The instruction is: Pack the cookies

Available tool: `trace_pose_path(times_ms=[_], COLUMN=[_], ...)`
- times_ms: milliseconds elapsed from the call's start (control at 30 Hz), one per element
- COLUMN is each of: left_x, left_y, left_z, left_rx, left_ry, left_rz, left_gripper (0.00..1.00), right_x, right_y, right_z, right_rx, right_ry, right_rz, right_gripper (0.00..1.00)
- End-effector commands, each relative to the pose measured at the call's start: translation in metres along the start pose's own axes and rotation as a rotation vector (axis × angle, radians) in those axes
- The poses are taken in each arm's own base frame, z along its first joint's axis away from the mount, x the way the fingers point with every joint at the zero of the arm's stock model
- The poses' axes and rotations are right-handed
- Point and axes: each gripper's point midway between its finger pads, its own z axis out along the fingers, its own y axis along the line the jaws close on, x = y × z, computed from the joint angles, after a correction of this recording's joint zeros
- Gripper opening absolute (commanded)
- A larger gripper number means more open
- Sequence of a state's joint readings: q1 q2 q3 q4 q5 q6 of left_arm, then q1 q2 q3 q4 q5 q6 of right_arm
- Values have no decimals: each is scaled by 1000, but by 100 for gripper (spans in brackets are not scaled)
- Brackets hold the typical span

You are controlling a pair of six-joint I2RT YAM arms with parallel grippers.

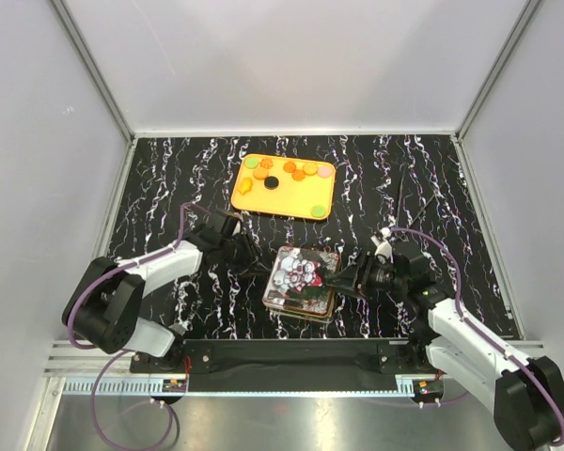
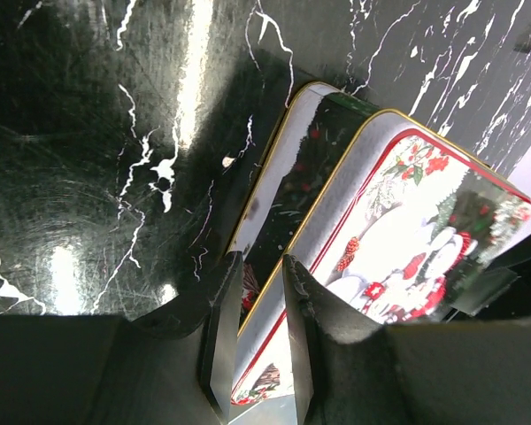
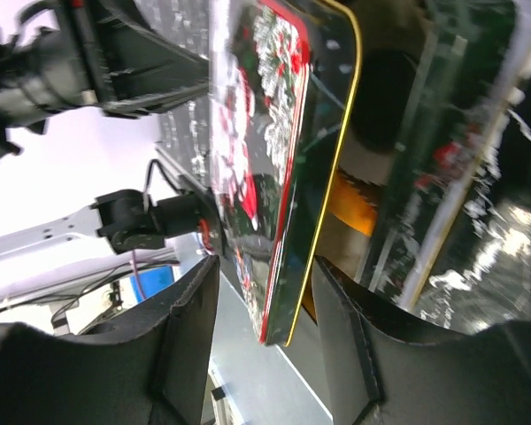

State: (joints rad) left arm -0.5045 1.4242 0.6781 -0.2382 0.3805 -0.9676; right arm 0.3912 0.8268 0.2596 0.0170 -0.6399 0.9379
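The cookies (image 1: 289, 169), orange, green, pink, yellow and one black (image 1: 273, 182), lie on a yellow tray (image 1: 287, 202) at the back. A Christmas tin sits mid-table, its pictured lid (image 1: 303, 272) lying askew over the base (image 1: 299, 313). My left gripper (image 1: 254, 258) is at the tin's left edge. In the left wrist view its jaws (image 2: 257, 261) stand a narrow gap apart over the lid's gold rim (image 2: 407, 230) and the base (image 2: 292, 168). My right gripper (image 1: 343, 280) is open around the lid's right edge (image 3: 274, 133), which is raised off the base (image 3: 451, 133).
Grey walls enclose the black marble table (image 1: 169, 188) on three sides. The yellow tray stands just behind the tin. The metal rail (image 1: 282, 352) with the arm bases runs along the near edge.
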Motion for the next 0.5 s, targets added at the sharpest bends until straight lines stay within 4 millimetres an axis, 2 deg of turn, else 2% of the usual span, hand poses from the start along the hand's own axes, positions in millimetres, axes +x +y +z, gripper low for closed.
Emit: trace_pose_path(times_ms=[0,467], left_x=[-9,-10], left_y=[-18,-23], left_z=[-1,-2], left_rx=[39,33], left_ry=[-28,-22], left_rz=[33,55], left_gripper=[30,31], right_x=[-5,-10], right_y=[-3,-13], right_z=[-7,-19], right_rx=[59,168], right_ry=[-15,-52], right_rz=[-16,-27], right_gripper=[54,55])
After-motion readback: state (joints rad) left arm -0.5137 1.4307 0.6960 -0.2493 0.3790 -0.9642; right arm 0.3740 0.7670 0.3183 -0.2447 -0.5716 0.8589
